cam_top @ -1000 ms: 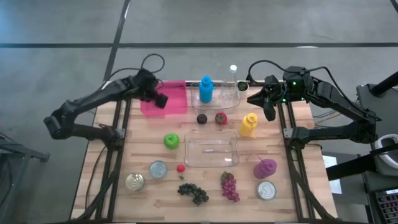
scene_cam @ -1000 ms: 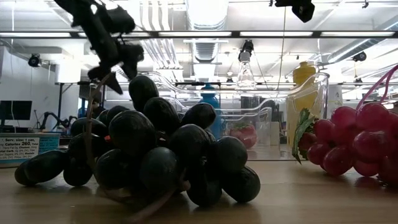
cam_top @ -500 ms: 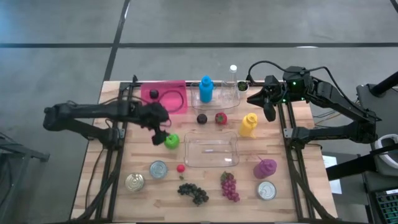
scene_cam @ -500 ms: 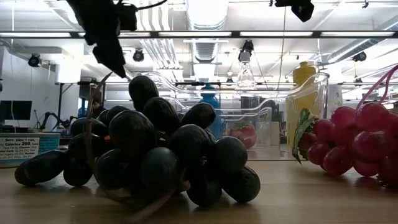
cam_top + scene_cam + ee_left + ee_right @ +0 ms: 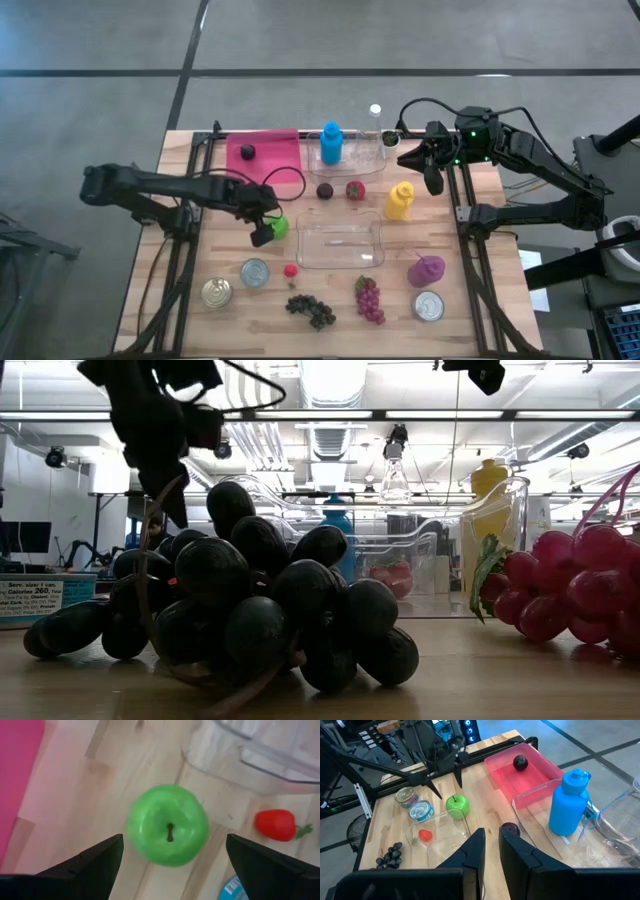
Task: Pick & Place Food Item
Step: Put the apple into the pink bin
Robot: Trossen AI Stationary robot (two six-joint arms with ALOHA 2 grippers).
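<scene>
A wooden table seen from above holds scattered toy food, cans and containers, with a robot arm at each side. The left gripper (image 5: pixel 262 232) hangs over the green apple (image 5: pixel 277 227), which sits on the bare wood a little left of the table's middle, at about nine o'clock from the clear rectangular container (image 5: pixel 339 244) and five o'clock from the pink tray (image 5: pixel 283 158). The main risk, as I judge it, is that the round, smooth apple rolls away or squirts out sideways if the fingers come down off-centre or close on its curved shoulder instead of its widest part. It could then bump the container's wall or roll toward the small red strawberry (image 5: pixel 291 270) and the silver can (image 5: pixel 255 272) near six o'clock. In the left wrist view the apple (image 5: pixel 168 825) shows stem-up, centred between the two dark fingers (image 5: pixel 80 867), which stand wide apart on either side of it. They touch nothing and hold nothing. The pink tray already carries a dark round fruit (image 5: pixel 247 152). The right gripper (image 5: pixel 433 178) waits at the table's one o'clock corner, just beyond the yellow bottle (image 5: pixel 400 199), with its fingers (image 5: pixel 473 851) drawn nearly together and empty.
</scene>
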